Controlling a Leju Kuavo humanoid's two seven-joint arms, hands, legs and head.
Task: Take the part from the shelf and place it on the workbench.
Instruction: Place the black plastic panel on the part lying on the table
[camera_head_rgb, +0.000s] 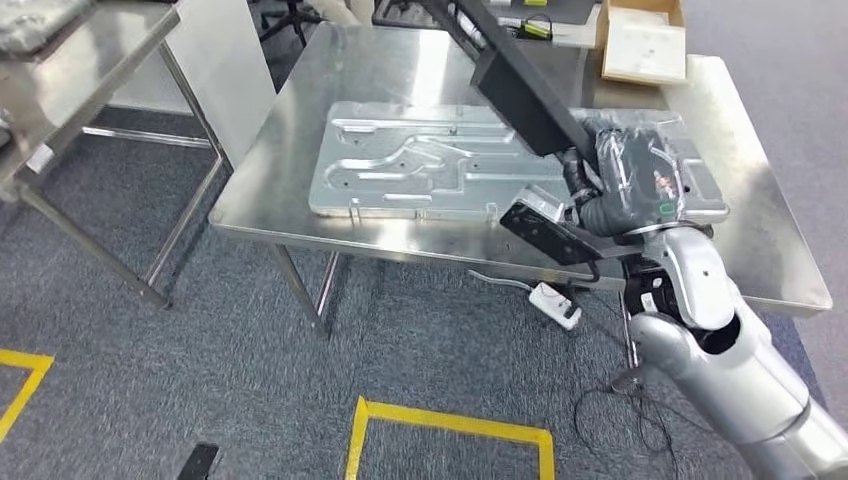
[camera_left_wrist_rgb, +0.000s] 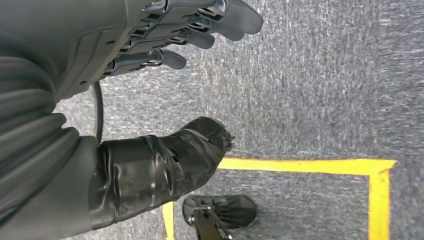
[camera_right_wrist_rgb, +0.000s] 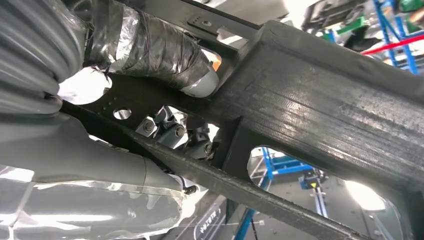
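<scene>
- One long black frame-like part (camera_head_rgb: 520, 95) lies in our right hand (camera_head_rgb: 625, 185), fingers (camera_right_wrist_rgb: 175, 131) gripping it, its long axis slanting toward upper centre over the steel bench (camera_head_rgb: 300, 130).
- Our left hand (camera_left_wrist_rgb: 165, 35) hangs over carpet, fingers apart, holding nothing.

Long black framed part (camera_head_rgb: 520, 100) slanting above the steel workbench (camera_head_rgb: 300, 130)

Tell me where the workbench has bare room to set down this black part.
The right hand holds the black part over the workbench. Bare steel lies left of the metal tray, and along the far edge between tray and cardboard box. The tray fills the middle; the right end is narrow.
</scene>
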